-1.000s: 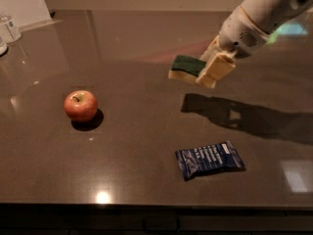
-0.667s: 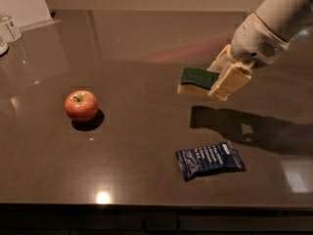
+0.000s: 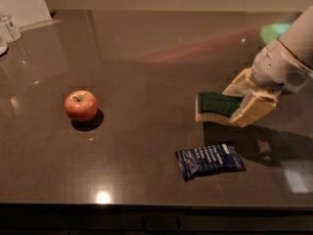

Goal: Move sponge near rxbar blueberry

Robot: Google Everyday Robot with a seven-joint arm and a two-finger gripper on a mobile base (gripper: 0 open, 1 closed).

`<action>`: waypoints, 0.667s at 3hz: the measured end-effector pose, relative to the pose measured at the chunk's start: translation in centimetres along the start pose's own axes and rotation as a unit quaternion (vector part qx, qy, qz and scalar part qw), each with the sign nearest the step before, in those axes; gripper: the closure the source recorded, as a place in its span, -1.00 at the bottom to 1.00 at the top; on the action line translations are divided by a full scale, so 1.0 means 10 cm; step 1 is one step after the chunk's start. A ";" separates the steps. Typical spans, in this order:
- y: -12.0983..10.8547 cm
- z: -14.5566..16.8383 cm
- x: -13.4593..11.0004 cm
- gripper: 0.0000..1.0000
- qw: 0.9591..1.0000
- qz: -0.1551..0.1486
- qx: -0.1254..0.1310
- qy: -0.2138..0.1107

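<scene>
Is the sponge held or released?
Held: the hand, beyond the rxbar blueberry at right, still has the sponge between its pads.

Table: a big, dark brown, shiny table (image 3: 146, 58) with bright spots of light on it.
Apple: a round red apple (image 3: 80, 105) sits on the left part of the table, with a small dark shadow beside it.
Snack bar: the flat, dark blue foil rxbar blueberry (image 3: 209, 159) with white print lies on the near right part, well apart from the apple.
Jar: a small clear jar (image 3: 11, 28) stands at the far left corner.
Gripper: the white gripper (image 3: 238, 104) is over the right side, just beyond the bar. Its cream pads are loosening on the green and yellow sponge (image 3: 212, 103).
</scene>
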State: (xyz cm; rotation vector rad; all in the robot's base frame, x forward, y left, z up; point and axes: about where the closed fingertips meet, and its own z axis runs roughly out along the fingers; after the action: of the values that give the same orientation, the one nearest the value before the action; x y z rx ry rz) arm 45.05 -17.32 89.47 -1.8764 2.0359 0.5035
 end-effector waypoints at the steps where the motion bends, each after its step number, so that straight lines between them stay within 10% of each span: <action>1: 0.14 0.06 0.23 0.19 1.000 -0.011 -0.006 0.005; 2: 0.21 0.11 0.40 -0.26 1.000 -0.016 -0.016 0.010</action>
State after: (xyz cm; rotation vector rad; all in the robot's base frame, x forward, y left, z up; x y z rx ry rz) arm 42.62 -20.24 86.74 -1.9367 2.0184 0.5157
